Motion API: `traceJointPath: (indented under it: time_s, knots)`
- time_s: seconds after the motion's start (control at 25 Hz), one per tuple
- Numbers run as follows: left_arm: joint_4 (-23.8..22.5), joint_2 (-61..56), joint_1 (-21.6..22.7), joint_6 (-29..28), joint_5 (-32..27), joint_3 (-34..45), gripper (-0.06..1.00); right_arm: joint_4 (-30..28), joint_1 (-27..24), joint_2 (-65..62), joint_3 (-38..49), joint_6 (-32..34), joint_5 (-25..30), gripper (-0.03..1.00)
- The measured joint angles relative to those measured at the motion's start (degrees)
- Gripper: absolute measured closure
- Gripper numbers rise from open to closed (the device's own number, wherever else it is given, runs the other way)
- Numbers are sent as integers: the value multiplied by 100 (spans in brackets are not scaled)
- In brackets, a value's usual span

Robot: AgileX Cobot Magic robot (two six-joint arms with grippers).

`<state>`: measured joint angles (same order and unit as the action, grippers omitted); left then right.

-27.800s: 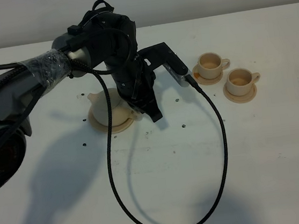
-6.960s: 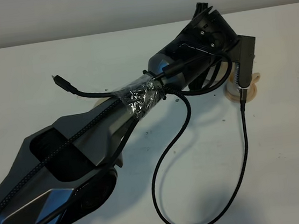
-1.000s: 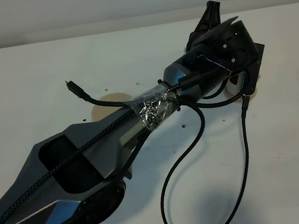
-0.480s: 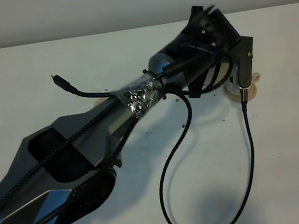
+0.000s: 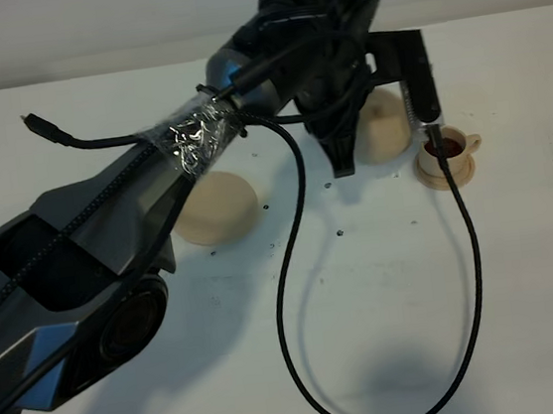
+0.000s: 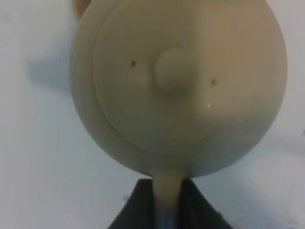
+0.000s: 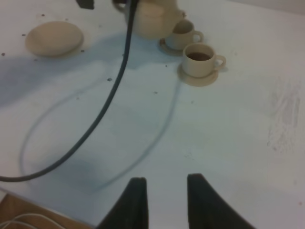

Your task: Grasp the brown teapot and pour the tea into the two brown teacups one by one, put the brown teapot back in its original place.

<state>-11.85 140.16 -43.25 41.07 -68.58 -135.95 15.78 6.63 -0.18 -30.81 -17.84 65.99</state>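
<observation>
The brown teapot (image 5: 385, 126) hangs off the table by its loop handle (image 6: 167, 193), with my left gripper (image 5: 354, 138) shut on that handle. It fills the left wrist view, lid and knob (image 6: 176, 75) facing the camera. It is held level right by the far teacup (image 7: 183, 33), which the exterior view hides. The near teacup (image 5: 447, 150) stands on its small saucer (image 5: 443, 176) with dark tea in it. The wide saucer (image 5: 216, 206) at the teapot's original place lies bare. My right gripper (image 7: 166, 191) hovers over the front of the table, jaws apart and empty.
A black cable (image 5: 297, 295) loops from the left wrist down across the middle of the table and shows in the right wrist view too (image 7: 116, 90). The left arm (image 5: 108, 216) spans the left half of the table. A wooden edge (image 7: 28, 214) lies near the right gripper.
The left wrist has swung back toward the left and turned. The teapot has come away from the near cup, which now shows with tea in it. The right arm has not moved.
</observation>
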Motion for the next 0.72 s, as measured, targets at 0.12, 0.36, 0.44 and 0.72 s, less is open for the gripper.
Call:
traceJointPath:
  time_s: [0.12, 0.36, 0.44, 0.72]
  knots:
    - [79, 5, 18, 59, 0, 0, 86, 0, 0, 0, 0, 0, 0, 75]
    - [124, 5, 18, 101, 0, 0, 86, 0, 0, 0, 0, 0, 0, 75]
    - [124, 5, 18, 101, 0, 0, 86, 0, 0, 0, 0, 0, 0, 75]
    - [124, 5, 0, 85, 187, 0, 86, 0, 0, 0, 0, 0, 0, 75]
